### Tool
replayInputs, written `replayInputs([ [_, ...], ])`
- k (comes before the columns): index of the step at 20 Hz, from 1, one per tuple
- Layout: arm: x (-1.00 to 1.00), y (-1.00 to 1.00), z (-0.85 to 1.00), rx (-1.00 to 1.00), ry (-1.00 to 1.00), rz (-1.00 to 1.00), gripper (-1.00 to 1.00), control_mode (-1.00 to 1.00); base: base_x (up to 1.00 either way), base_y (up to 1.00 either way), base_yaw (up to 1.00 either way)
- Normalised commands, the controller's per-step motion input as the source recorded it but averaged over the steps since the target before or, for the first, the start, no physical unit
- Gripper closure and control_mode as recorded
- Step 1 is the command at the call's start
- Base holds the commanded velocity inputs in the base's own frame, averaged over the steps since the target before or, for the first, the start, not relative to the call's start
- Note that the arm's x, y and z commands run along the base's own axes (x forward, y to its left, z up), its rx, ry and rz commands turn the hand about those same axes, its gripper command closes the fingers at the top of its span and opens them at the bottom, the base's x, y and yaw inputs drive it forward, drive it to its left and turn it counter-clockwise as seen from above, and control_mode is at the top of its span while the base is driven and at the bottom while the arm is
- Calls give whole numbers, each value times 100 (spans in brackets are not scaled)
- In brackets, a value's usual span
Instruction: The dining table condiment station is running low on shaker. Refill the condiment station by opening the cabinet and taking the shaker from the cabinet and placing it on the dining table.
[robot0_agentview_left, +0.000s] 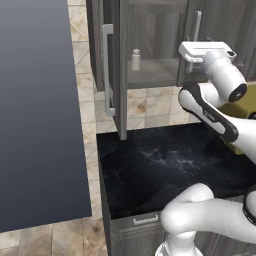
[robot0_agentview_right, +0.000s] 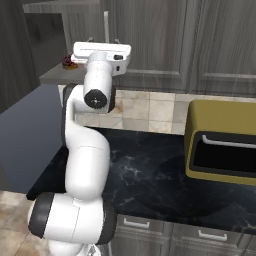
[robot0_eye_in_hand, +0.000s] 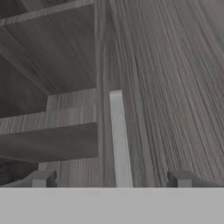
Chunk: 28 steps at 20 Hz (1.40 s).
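we have our gripper (robot0_agentview_left: 190, 61) up at the cabinet (robot0_agentview_left: 150, 30), and its two fingers (robot0_eye_in_hand: 43, 178) are spread wide with nothing between them. the left door (robot0_agentview_left: 119, 70) already hangs open. the right door (robot0_agentview_left: 186, 42) is closed, and its long silver handle (robot0_eye_in_hand: 119, 140) sits right between our fingers in the hand view. the shaker (robot0_agentview_left: 135, 59) stands upright on the shelf (robot0_agentview_left: 152, 75) inside, to the left of our hand and a bit apart from it.

we think the step now is getting that right door fully out of the way. to do it well, we should keep the handle in the middle of the fingers, close on it gently, and pull in a smooth curve so the door swings and does not jam.

the left base view shows the shaker and the open door. the right base view shows a yellow box (robot0_agentview_right: 222, 142) on the black counter (robot0_agentview_right: 150, 170) and something small and red (robot0_agentview_right: 67, 61) on the shelf. the hand view shows the handle up close.
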Motion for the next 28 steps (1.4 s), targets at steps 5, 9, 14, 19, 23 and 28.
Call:
replayInputs([
  [5, 38, -22, 0, 0, 5, 1, -100, -100, 0, 0, 0],
  [9, 58, 0, 0, 0, 8, 0, -100, -100, 0, 0, 0],
  [14, 57, 0, 0, 0, 8, 0, -100, -100, 0, 0, 0],
  [19, 57, 19, -8, -1, 9, 0, 100, -100, 0, 0, 0],
  [23, 40, 18, -10, -1, 7, 0, 100, -100, 0, 0, 0],
  [28, 13, 18, -5, 0, 10, 0, 100, -100, 0, 0, 0],
])
